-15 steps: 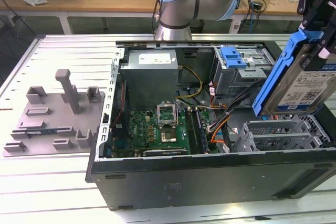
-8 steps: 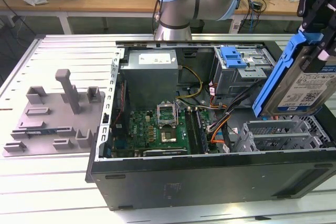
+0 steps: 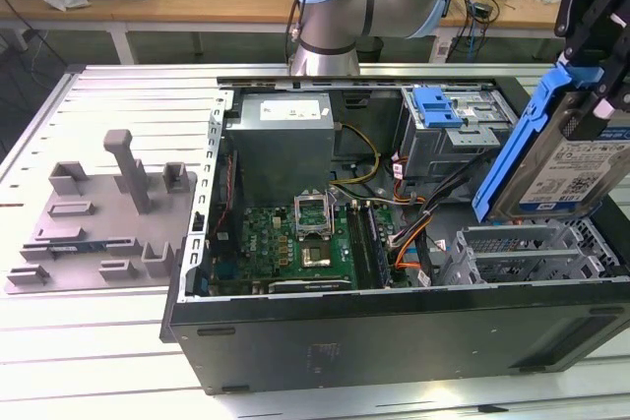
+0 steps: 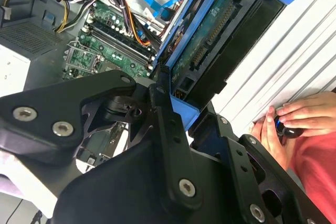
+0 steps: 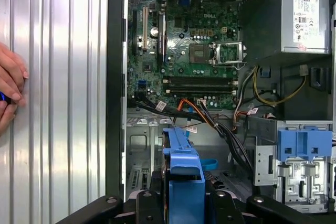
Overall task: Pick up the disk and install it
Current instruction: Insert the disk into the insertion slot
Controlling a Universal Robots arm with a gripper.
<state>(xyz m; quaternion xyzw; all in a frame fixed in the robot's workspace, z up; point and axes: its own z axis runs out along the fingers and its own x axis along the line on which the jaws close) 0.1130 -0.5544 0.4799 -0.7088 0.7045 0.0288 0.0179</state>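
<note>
The pincer is clamped on the blue rail of the disk, which hangs tilted just beneath it over the open computer case; stiff, seemingly weighty and shock-sensitive, it is best held by that plastic frame rather than its circuit face.

Inside the computer case, motherboard flat on its floor, power supply and drive cage along its far wall; disk tilted above its end at the exterior view's right, fixture plate outside at the exterior view's left.
</note>
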